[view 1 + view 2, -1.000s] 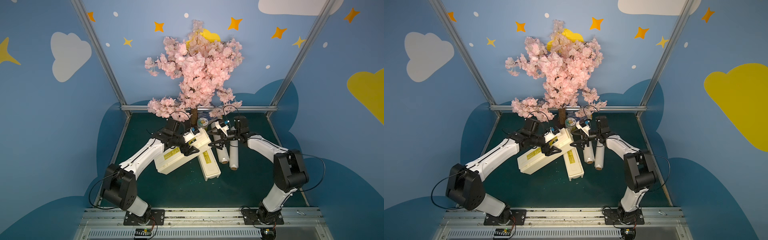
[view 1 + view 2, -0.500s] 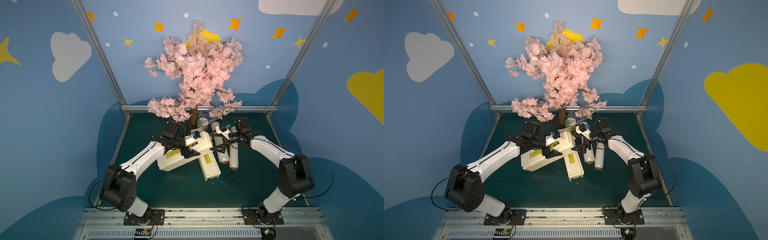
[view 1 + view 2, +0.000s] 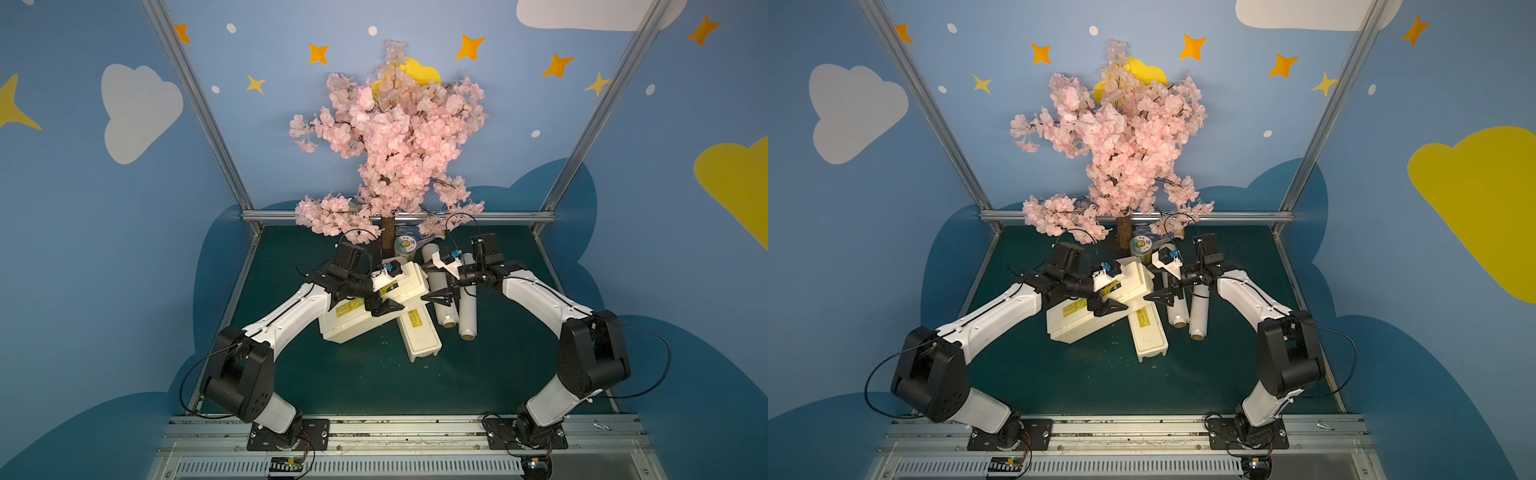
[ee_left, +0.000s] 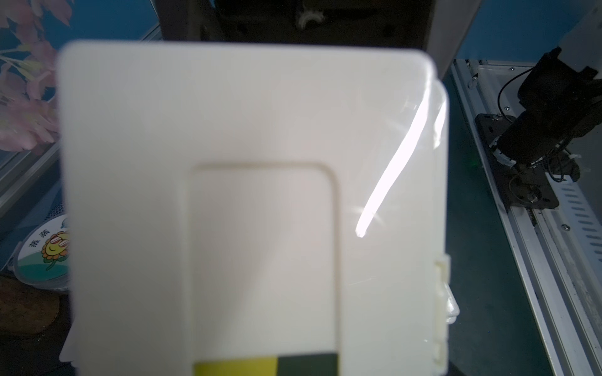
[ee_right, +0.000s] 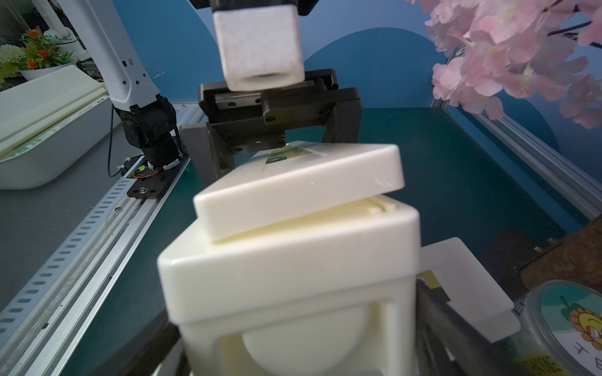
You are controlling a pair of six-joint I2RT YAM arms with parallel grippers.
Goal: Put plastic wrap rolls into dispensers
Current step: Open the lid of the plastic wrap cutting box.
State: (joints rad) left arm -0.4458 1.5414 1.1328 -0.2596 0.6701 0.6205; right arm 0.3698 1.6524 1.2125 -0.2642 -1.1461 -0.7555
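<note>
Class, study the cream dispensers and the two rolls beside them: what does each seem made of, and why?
Dispensers: probably hard plastic; smooth, cream, moulded corners, a glossy glare streak. Rolls: whitish film, likely plastic, slightly sheeny, wound on brown cores that look like cardboard at the ends.

Two white-and-black robot arms rise from bases at the near edge and lean inward, toward each other. The left arm [image 3: 291, 316] folds at a black joint close to its base, then stretches forward and to the centre. The left gripper [image 3: 384, 301] points toward the other arm, its jaws spread wide and clamped across a dispenser [image 3: 357, 328]. The right arm [image 3: 540, 295] mirrors this pose, with a black joint near its base and a white forearm reaching inward. The right gripper [image 3: 440, 291] faces the left one with its jaws fully apart. In both top views the two grippers' dark fingertips sit near each other, apart.
</note>
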